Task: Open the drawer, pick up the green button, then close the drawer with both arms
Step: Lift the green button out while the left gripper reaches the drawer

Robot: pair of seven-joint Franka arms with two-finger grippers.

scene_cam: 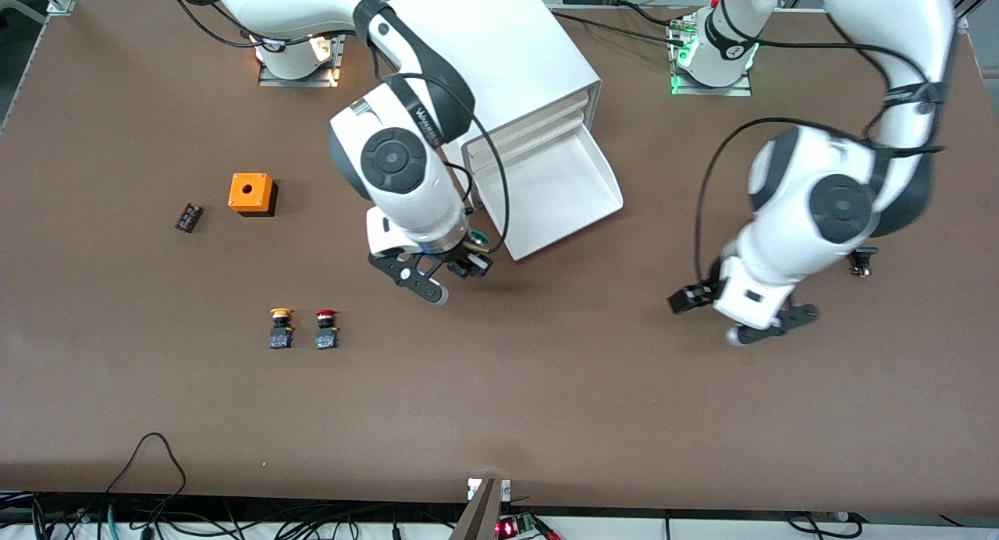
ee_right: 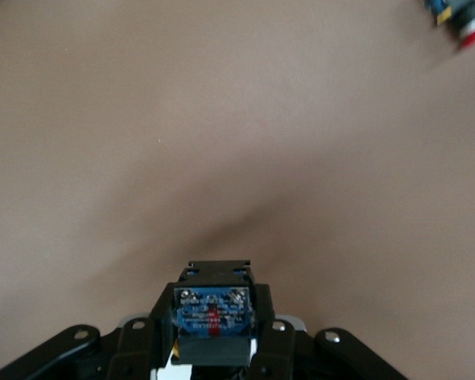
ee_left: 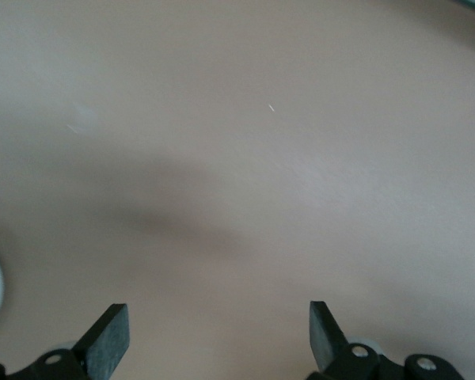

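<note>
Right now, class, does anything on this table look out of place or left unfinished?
Yes. The lowest long white plastic drawer of the boxy white cabinet hangs pulled out and looks empty. The right tool, over bare brown table beside it, grips the green-capped black button. The left tool is open.

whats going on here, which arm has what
The right gripper holds the green button over the bare table, just off the corner of the open drawer of the white cabinet. The left gripper is open and empty over the table at its own end, moving. The drawer is not yet closed.
</note>
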